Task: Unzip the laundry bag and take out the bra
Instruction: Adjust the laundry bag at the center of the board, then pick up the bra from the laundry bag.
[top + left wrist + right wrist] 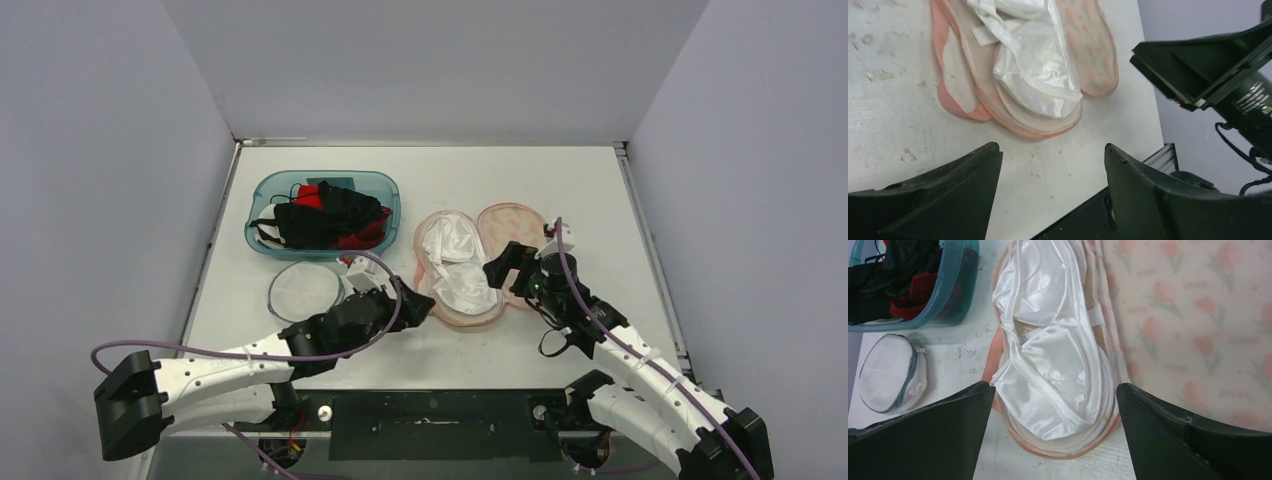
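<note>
Lying spread like an opened shell near the middle of the table [570,180], the pink laundry bag [512,224] has its flowered lid folded out to the right. That leaves the white bra [455,264] bare in the left half, cups up and straps lying lengthwise across them. The unzipping looks done, and only the lifting out is left.

The left gripper [424,306] hovers at the bag's near-left edge with its jaws well apart and nothing between them, just short of the fabric. The right gripper [500,266] hangs over the bag's right side, jaws spread wide and empty, angled toward the bra, which seems the better line for a pinch on a cup.

To the far left, a teal bin [262,192] holds black and red garments, likely where removed pieces go. A small round mesh pouch [303,290] lies just on its near side.

The table is white and scuffed with grey marks, and plain pale walls [430,60] close it in on three sides.
</note>
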